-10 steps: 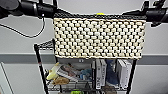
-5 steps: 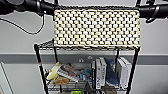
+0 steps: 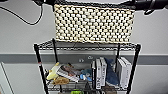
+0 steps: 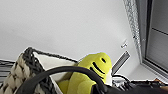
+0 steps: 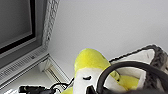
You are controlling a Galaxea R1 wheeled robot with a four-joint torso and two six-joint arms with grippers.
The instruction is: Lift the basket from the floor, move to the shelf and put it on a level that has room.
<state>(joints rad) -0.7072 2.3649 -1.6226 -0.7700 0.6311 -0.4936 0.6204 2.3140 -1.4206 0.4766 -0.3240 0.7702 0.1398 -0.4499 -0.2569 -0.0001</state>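
The cream woven basket hangs with its bottom just above the top level of the black wire shelf. My left gripper holds its left end and my right gripper its right end, both at the dark rim. The left wrist view looks over the basket's rim and a dark loop handle at a yellow plush toy inside. That same toy and the rim appear in the right wrist view. The floor is hidden.
The tier below holds upright books and soft toys. A white wall with a grey band stands behind the rack. A black cable hangs from the left arm.
The basket has risen from in front of the rack's top edge to just above the top tier. The rack and books stay in the same place.
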